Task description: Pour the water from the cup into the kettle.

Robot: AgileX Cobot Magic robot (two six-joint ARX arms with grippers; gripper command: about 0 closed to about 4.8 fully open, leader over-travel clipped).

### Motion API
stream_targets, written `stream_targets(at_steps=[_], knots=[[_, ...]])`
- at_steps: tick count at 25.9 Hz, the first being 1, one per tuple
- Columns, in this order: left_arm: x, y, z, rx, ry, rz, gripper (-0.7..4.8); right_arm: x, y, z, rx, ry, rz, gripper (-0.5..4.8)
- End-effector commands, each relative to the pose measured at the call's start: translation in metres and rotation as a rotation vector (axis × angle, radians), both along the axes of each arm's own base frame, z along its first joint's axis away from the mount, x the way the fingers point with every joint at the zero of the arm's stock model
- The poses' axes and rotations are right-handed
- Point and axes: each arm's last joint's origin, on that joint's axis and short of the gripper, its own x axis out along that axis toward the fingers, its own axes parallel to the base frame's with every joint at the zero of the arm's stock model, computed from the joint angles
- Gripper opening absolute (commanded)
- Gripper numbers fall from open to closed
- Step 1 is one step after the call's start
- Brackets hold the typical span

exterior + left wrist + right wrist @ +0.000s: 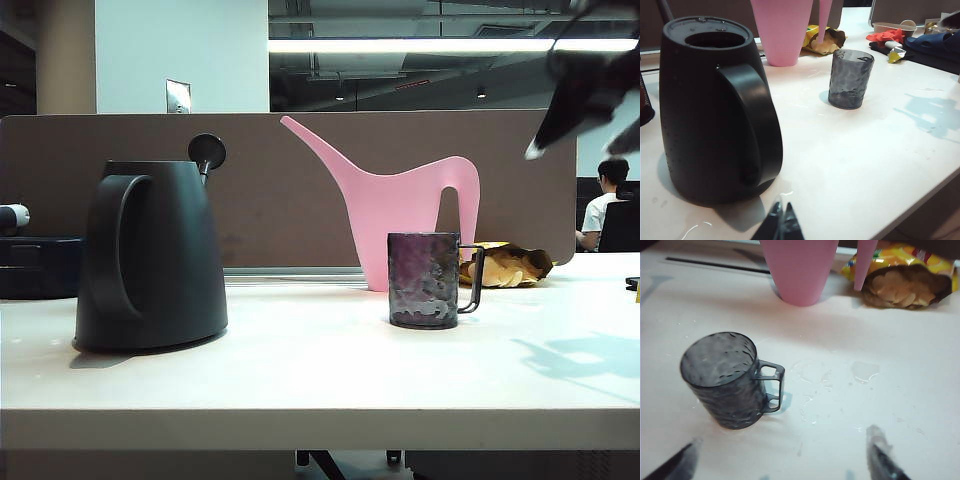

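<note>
A small dimpled glass cup stands upright on the pale table, its thin dark handle turned toward the right of the exterior view, with nothing gripping it. Well apart from it, on the left of that view, sits the black kettle, its round mouth open, as the left wrist view shows from above. A pink watering can stands behind the cup, near the brown divider, and an open yellow bag of crisps lies beside the can. Splashes of water spot the table near the cup's handle. The right gripper hangs above the table just short of the cup, fingers spread wide and holding nothing; in the exterior view it is a blurred dark shape high at the right. The left gripper sits low beside the kettle's base, its tips together and empty
</note>
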Motion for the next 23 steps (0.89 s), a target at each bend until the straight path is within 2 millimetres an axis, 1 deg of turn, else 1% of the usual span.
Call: stream_targets(at_steps=[1, 4, 7, 9, 10, 12, 17, 23], knots=[[0.0, 0.0, 0.003, -0.004, -0.019, -0.01, -0.05, 0.019, 0.004, -0.011, 0.002, -0.014, 0.007, 4.79], [0.0, 0.0, 0.003, -0.004, -0.018, -0.01, -0.05, 0.033, 0.007, -0.025, 0.015, 0.0, 0.033, 4.79], [0.0, 0.0, 0.003, -0.004, -0.018, -0.01, -0.05, 0.052, 0.011, -0.049, 0.044, 0.027, 0.045, 4.79], [0.0, 0.0, 0.003, -0.004, -0.018, -0.01, -0.05, 0.058, 0.012, -0.058, 0.054, 0.034, 0.054, 4.79], [0.0, 0.0, 0.003, -0.004, -0.018, -0.01, -0.05, 0.064, 0.013, -0.067, 0.071, 0.038, 0.048, 4.79], [0.0, 0.0, 0.003, -0.004, -0.018, -0.01, -0.05, 0.07, 0.015, -0.078, 0.084, 0.04, 0.062, 4.79], [0.0, 0.0, 0.003, -0.004, -0.018, -0.01, -0.05, 0.079, 0.016, -0.09, 0.109, 0.024, 0.065, 4.79], [0.0, 0.0, 0.003, -0.004, -0.018, -0.01, -0.05, 0.108, 0.024, -0.089, 0.113, 0.032, 0.087, 4.79]])
